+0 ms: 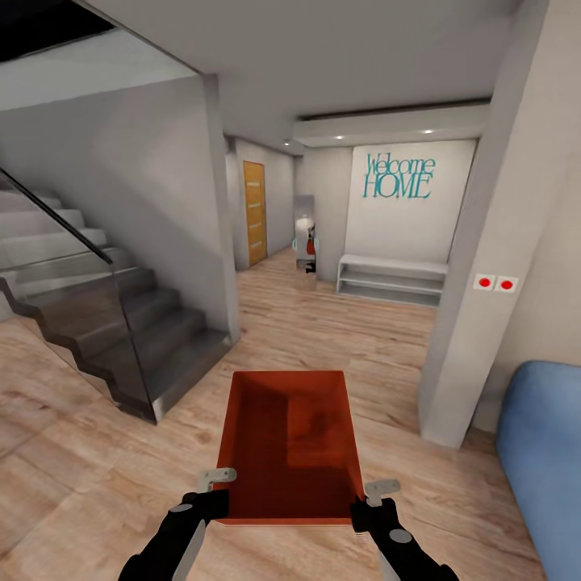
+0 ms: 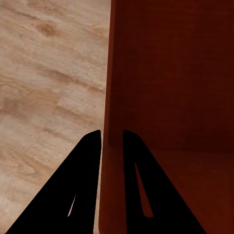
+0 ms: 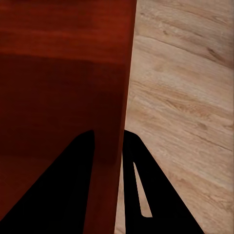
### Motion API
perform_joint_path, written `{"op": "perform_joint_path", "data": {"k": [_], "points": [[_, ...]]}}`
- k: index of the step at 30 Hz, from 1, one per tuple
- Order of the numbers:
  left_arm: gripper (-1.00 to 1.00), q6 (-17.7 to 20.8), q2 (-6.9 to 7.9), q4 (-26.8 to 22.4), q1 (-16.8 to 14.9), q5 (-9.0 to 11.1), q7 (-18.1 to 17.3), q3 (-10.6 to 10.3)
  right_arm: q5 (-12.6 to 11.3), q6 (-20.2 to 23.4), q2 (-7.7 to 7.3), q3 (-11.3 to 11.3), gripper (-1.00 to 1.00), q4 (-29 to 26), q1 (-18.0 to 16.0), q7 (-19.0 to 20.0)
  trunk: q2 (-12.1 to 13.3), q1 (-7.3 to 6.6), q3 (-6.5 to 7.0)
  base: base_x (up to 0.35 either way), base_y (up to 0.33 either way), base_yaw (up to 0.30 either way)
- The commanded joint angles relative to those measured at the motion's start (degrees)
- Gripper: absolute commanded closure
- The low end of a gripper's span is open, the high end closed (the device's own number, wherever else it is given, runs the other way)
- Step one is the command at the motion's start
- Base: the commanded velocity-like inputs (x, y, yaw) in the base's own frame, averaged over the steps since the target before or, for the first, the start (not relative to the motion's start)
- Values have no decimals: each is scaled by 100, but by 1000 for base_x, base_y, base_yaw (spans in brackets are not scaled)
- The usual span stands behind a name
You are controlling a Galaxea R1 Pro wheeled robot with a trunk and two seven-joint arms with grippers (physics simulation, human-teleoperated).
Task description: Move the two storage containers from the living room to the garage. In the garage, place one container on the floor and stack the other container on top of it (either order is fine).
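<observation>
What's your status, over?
Left gripper and right gripper each clamped on a side wall of one storage container, carried over wood plank floor. Hallway open ahead; stairs left, blue sofa right.

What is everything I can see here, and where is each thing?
storage container: one, orange-red, lidless, carried in front between both grippers
wood plank floor: light, underneath
staircase: one, grey with glass rail, at left
wooden door: one, orange-brown, far hallway
Welcome HOME lettering: teal, far wall
low shelf: one, white, under the lettering
wall buttons: two, red, on right pillar
sofa: one, blue, lower right
left gripper: black, clamping container's left wall
right gripper: black, clamping right wall
</observation>
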Motion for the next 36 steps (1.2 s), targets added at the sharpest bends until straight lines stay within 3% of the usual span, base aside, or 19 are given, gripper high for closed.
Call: {"op": "perform_joint_path", "data": {"k": [1,32,33,36], "points": [[100,40,42,-8,4,-111,203,14,-113,-10,-4,-19,100,-206,-8,515,-4,5,-2,326,0,0],[100,38,53,-8,4,-116,212,23,-113,-10,4,-17,100,-205,-8,511,-4,5,-2,326,0,0],[100,-5,-30,26,33,-11,1,9,1,-10,39,58,100,36,-8,-86,-4,5,-2,0,0,0],[100,-42,-73,46,90,-18,1,159,1,-10,43,126,100,58,-8,-92,-4,5,-2,0,0,0]]}}
